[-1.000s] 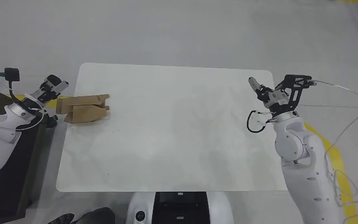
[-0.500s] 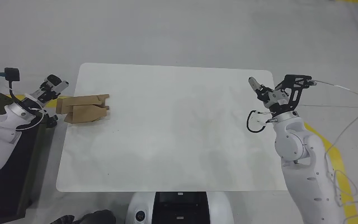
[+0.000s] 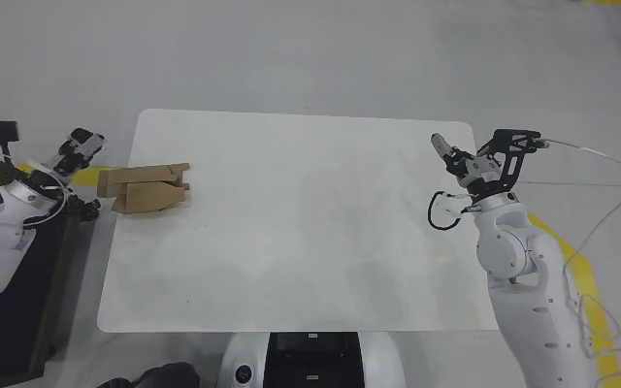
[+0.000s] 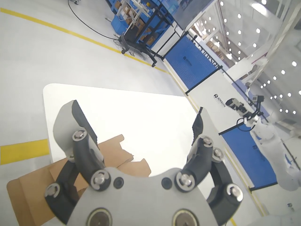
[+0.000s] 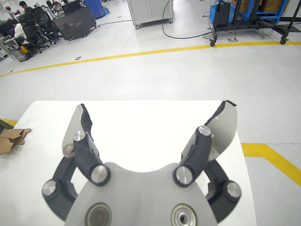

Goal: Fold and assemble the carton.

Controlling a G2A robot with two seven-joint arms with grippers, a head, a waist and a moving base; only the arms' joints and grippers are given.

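Logged brown carton [image 3: 146, 189] lying collapsed at left edge of table [image 3: 291, 252]. Found left gripper [image 4: 137, 111] spread wide, empty, just off that edge near carton. Found right gripper [image 5: 154, 108] also wide apart, empty, over table's far right corner.

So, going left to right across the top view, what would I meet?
left claw → carton → right claw
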